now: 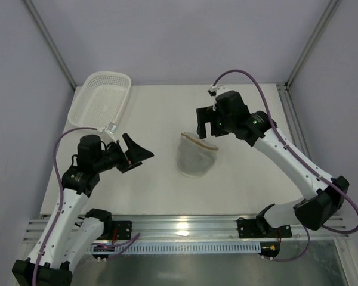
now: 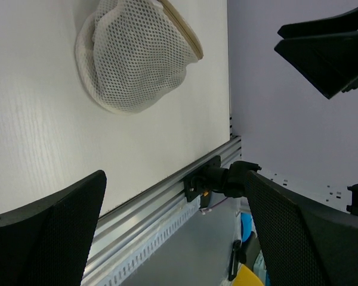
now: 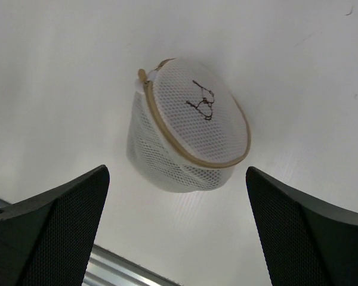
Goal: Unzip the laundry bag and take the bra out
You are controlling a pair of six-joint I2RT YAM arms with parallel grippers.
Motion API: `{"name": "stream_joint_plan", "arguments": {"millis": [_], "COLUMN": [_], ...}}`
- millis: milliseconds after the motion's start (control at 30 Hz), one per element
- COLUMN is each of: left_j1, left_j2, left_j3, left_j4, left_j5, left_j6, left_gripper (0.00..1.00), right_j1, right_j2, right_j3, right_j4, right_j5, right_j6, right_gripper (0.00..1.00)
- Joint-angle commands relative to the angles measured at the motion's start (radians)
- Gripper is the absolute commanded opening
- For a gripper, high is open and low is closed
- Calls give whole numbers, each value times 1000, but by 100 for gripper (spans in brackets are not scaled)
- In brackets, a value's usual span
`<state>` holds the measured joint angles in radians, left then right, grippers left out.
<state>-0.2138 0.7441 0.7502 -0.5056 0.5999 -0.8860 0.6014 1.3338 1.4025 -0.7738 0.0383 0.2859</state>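
The laundry bag (image 1: pixel 195 155) is a small white mesh pouch with a tan zipper rim (image 3: pixel 185 154), lying on the table's middle, rim tilted toward the far side. The rim looks zipped all round, with a small tab (image 3: pixel 144 75) at one end. The bra is hidden. My right gripper (image 1: pixel 207 128) hangs open just beyond and above the bag, which shows between its fingers (image 3: pixel 53 232) in the right wrist view; the gripper (image 3: pixel 177 170) touches nothing. My left gripper (image 1: pixel 137 154) is open, left of the bag and apart from it. The left wrist view shows the bag (image 2: pixel 134 56) ahead of that gripper (image 2: pixel 175 176).
A white perforated plastic basket (image 1: pixel 100 98) stands at the table's far left corner. An aluminium rail (image 1: pixel 185 226) runs along the near edge, with both arm bases bolted to it. Frame posts rise at the back corners.
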Motion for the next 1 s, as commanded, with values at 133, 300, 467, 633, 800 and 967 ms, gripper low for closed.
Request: {"name": "stream_joint_plan", "arguments": {"millis": [133,300,467,633,800,967], "left_j1": [5,4,5,5,5,4], "left_j2": [-29,-32,-37,-37,-41,-35], "left_j3": [-37,-51,-63,-87,-110,-124], "left_j4": [27,29,38,62,107,128], "left_j5": [26,28,28,35,43,47], "left_j6": [4,2,-5,-33,-63,-77], "left_gripper": [99,99,99,99,99,100], "right_j1": [92,124,139,149,149,149], "right_j2": [195,261,321,393,442,462], "right_j3": [119,121,122,115,44,-11], "right_j4": [-94,-64,-15,39,145,238], "right_j5": [281,259,178,155,169,189], "right_j6": [-120,-151,-169,-189,-202,-212], "right_gripper": [99,99,99,98,93,41]}}
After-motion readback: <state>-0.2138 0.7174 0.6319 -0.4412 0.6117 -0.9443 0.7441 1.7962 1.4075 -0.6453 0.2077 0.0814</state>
